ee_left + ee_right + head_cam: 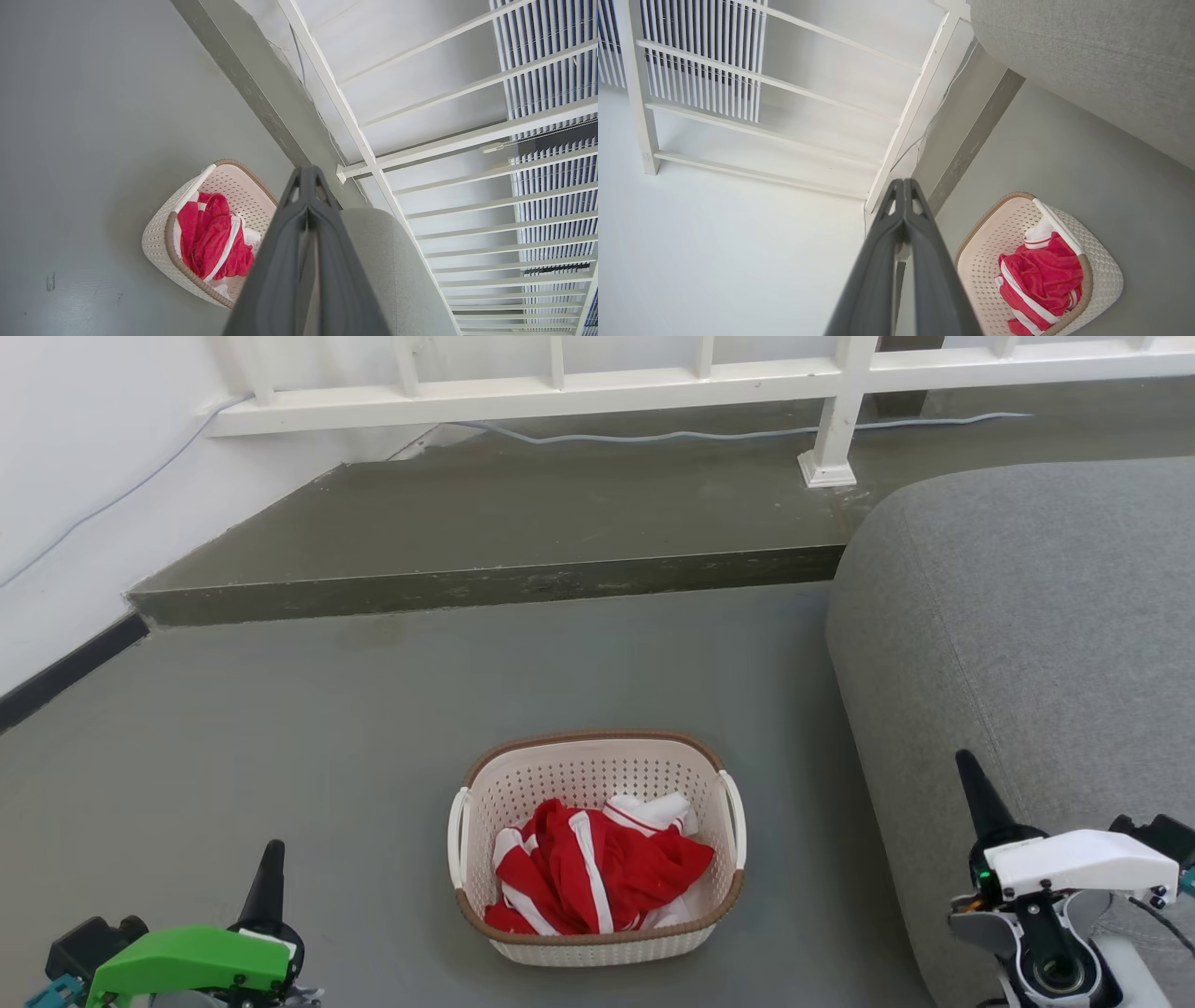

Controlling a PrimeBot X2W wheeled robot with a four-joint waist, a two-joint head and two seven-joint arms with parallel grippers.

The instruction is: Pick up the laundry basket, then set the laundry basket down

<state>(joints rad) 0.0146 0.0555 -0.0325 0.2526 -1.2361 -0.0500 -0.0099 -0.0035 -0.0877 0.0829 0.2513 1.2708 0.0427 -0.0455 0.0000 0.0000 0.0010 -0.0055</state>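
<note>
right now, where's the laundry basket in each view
head view: laundry basket bottom centre, on the floor.
left wrist view: laundry basket lower left of centre.
right wrist view: laundry basket lower right.
shared landmark: the grey sofa beside it, in all three views.

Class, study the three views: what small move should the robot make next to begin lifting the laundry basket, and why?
Probably swing both grippers inward toward the white side handles. The laundry basket sits on the floor, untouched. The left gripper and right gripper are shut and flank it, well apart from it.
</note>
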